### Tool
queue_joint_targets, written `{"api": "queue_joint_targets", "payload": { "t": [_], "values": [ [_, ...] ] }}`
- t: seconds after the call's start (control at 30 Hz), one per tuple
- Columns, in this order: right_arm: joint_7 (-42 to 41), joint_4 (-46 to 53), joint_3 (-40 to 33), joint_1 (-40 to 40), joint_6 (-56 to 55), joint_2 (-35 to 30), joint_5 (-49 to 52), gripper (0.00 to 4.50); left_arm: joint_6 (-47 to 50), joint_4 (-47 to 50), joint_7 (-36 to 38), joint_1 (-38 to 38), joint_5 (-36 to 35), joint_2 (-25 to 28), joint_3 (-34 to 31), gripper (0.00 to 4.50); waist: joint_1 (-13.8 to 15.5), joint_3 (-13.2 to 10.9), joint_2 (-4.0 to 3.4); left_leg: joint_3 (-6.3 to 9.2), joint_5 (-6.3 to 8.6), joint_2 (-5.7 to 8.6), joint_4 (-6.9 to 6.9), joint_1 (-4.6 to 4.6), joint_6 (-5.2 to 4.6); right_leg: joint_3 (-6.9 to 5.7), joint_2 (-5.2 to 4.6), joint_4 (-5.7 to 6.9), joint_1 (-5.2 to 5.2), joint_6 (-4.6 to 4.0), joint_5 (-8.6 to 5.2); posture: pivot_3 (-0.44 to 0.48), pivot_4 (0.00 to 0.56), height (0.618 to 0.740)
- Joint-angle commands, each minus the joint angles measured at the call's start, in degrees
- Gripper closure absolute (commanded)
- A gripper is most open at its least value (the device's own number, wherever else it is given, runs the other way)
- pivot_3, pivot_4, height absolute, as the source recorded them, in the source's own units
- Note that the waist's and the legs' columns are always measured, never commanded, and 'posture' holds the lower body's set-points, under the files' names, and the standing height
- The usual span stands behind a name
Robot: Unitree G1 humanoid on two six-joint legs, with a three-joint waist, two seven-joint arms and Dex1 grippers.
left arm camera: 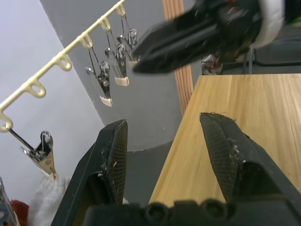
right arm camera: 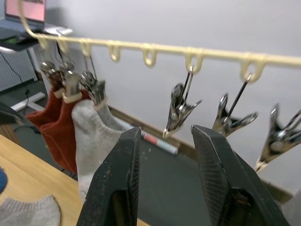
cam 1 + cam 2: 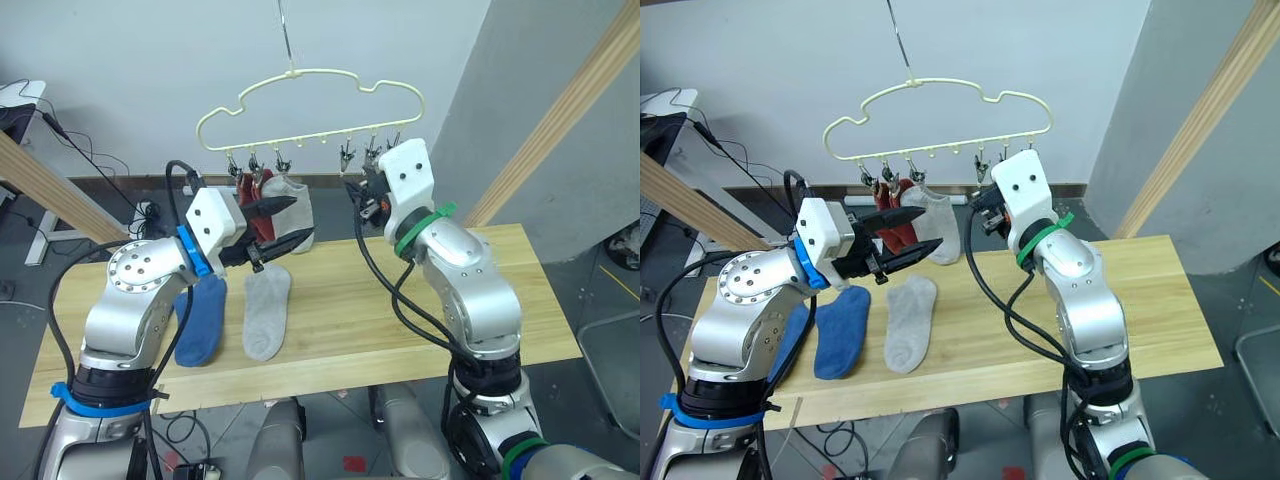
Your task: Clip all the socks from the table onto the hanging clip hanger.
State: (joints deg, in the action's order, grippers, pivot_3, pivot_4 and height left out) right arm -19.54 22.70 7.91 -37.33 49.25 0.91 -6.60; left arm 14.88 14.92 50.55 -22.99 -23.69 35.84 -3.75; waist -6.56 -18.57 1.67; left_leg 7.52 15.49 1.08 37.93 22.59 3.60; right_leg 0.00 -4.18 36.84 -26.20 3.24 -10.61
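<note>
Next, the grey sock [image 3: 268, 312] should be taken from the counter [image 3: 560, 320] by the empty, parted left claw [image 3: 285, 224]; an empty clip [image 2: 178, 110] is faced by the parted right claw [image 2: 164, 136].

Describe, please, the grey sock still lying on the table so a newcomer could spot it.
On the wooden table, below the yellow clip hanger, three socks lie side by side. The grey sock is the pale one, beside the blue socks.

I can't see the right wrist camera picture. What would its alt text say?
The right gripper, its two black fingers open, points at an empty silver clip hanging from the pale yellow clip hanger. Further along hang two rust red socks and a light grey sock; another grey sock lies on the wooden table.
</note>
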Motion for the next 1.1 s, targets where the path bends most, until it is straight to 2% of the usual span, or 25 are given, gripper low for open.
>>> {"api": "queue_joint_targets", "payload": {
  "t": [0.03, 0.4, 1.1],
  "values": [
    [1.8, -1.1, -0.4, -2.1, -1.3, 0.8, 1.6, 2.75, -1.1, 1.4, -0.3, -0.4, 0.4, 0.0, 0.0, 1.81, 0.0, 0.0, 0.00, 0.00, 0.00, 0.00, 0.00, 0.00, 0.00, 0.00, 0.00, 0.00, 0.00, 0.00, 0.00, -0.175, 0.293, 0.740],
    [5.3, -9.0, -2.4, -7.5, -2.3, 0.9, 4.7, 2.75, -0.9, 1.2, -1.8, -0.3, 0.6, -0.6, 0.2, 1.81, 0.0, 0.0, 0.00, 0.01, 0.00, 0.00, 0.02, -0.01, -0.01, 0.00, 0.00, 0.03, 0.00, 0.00, 0.00, -0.161, 0.292, 0.740],
    [5.2, -20.9, -0.5, -13.2, -12.2, 1.9, 6.8, 2.75, -0.5, 1.0, -3.9, 1.8, 0.3, -1.4, -0.1, 1.81, 0.0, 0.0, 0.00, 0.00, 0.00, 0.00, 0.01, -0.01, -0.01, 0.00, 0.00, 0.04, -0.02, 0.00, 0.00, -0.151, 0.293, 0.740]
  ]
}}
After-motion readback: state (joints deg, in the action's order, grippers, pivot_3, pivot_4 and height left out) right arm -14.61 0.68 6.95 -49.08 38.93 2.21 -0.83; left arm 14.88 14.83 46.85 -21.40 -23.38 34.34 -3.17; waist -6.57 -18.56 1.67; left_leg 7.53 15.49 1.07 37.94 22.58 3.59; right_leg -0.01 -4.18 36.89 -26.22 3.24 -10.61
